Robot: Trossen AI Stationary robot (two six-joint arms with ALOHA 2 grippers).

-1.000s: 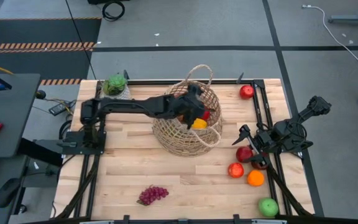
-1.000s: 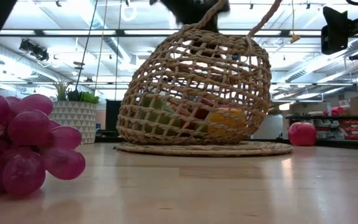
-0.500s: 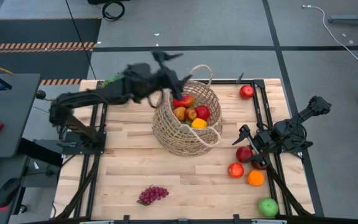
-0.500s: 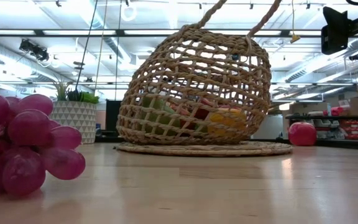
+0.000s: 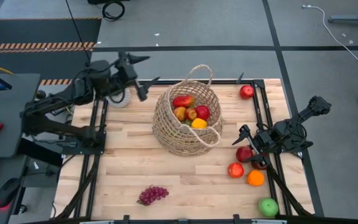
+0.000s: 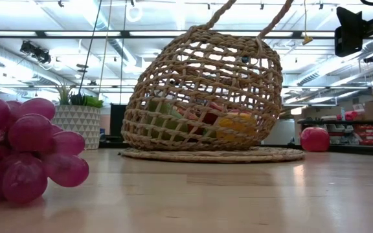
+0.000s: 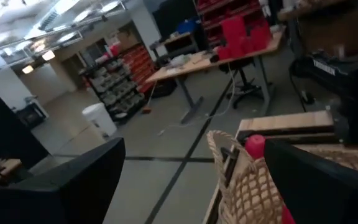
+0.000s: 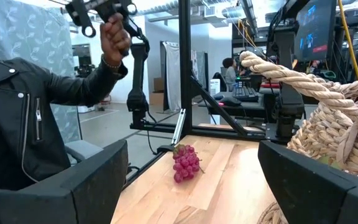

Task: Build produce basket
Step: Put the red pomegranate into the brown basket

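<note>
A second ago my left gripper (image 5: 143, 79) was down inside the basket (image 5: 187, 118); now, from above, it has pulled back and up beyond the table's far left corner, fingers spread and empty, so I judge that drop finished and another pick due. The basket sits mid-table, tipped, with red, orange and yellow fruit inside. Loose produce remains: a grape bunch (image 5: 153, 195) near the front edge, a red apple (image 5: 246, 91) at the far right, and a red apple (image 5: 235, 170), an orange (image 5: 255, 178) and a green apple (image 5: 268, 207) at the front right. My right gripper (image 5: 246, 138) waits there beside a darker red apple (image 5: 244, 154), fingers apart, holding nothing. From table height, the basket (image 6: 203, 94) leans unchanged, coloured fruit showing through the weave, the grapes (image 6: 24, 149) close to the lens and a plant pot (image 6: 75, 124) behind. My left wrist camera looks past wide fingers at the basket's handle (image 7: 238, 180) and a red apple (image 7: 255, 147). My right wrist camera shows the grapes (image 8: 186, 163), the basket's handle (image 8: 291, 74), and a person in a dark jacket (image 8: 36, 118). I can read no writing or labels anywhere.
</note>
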